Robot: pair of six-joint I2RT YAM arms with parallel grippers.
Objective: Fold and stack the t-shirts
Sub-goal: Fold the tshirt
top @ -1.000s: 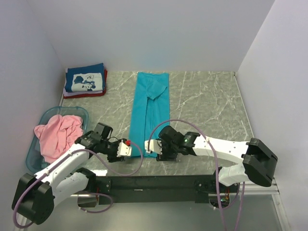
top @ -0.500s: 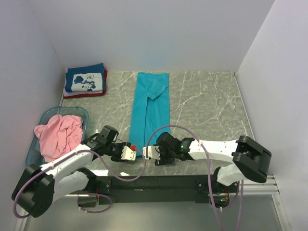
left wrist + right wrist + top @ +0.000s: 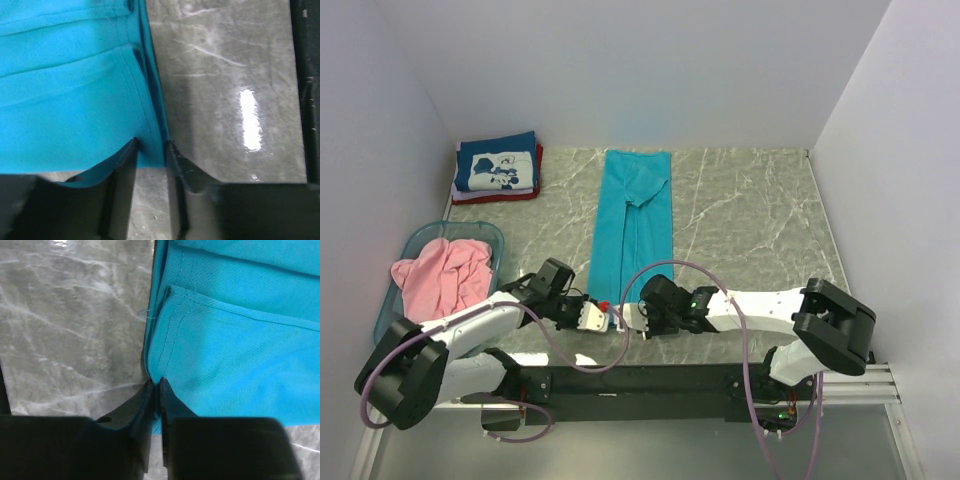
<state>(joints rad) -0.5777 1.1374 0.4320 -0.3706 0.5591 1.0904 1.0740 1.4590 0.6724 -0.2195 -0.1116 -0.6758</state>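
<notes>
Moved in on teal t-shirt [image 3: 632, 220] hem: right pincer [image 3: 156, 385] clenched on corner; left pincer [image 3: 150, 155] astride corner, grip unclear.

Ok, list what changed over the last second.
Both arms slid inward: the left gripper went right and the right gripper went left, to the near hem of the teal t-shirt. The right jaws have pinched shut on one hem corner; the left jaws have narrowed around the other, grip not yet certain. Unchanged: the teal shirt's lie, the folded stack, the pink t-shirt in the basket.
</notes>
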